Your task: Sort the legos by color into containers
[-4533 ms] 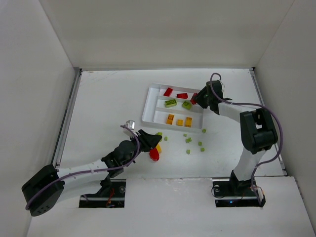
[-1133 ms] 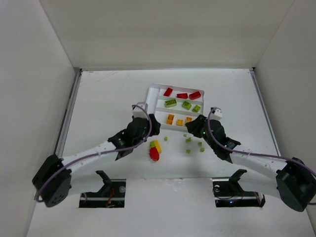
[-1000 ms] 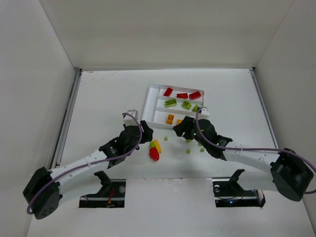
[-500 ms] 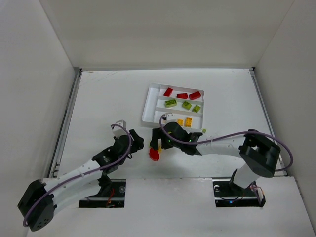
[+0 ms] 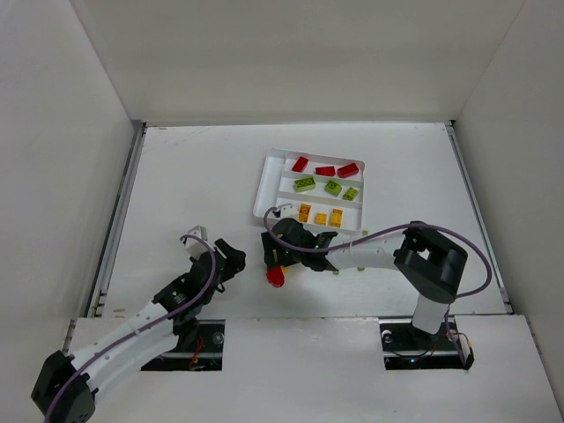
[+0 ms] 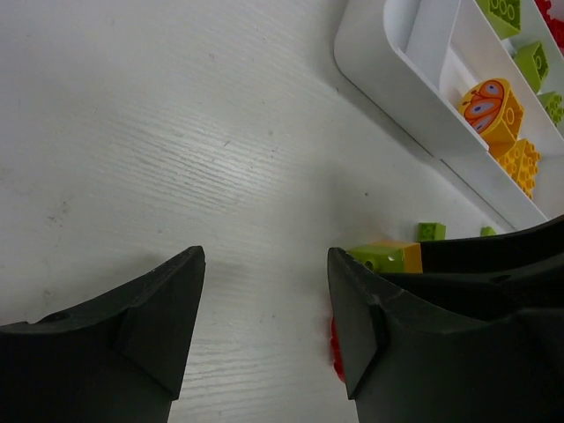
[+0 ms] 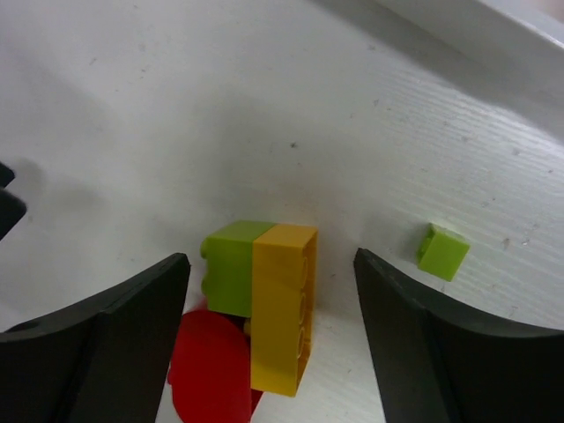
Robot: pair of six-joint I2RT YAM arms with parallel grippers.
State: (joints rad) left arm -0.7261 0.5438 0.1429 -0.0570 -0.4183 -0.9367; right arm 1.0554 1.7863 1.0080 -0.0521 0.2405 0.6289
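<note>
Rightward of the withdrawn, half-open, empty left gripper (image 6: pixel 264 256), the right gripper (image 7: pixel 270 260) has been brought over the lime-yellow-red brick clump (image 7: pixel 280 300) near the tray (image 5: pixel 262 194), jaws wide and empty. If gripped whole, mixed colours could be binned together.

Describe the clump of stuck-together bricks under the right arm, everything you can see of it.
The clump is three glossy plastic pieces joined together: a long yellow-orange brick, a shorter lime green brick against its left face with studs pointing sideways, and a red rounded piece below the green one. It lies on the white table. The right gripper hangs over it, fingers open on either side, neither touching it. A loose green stud lies apart to its right.
</note>
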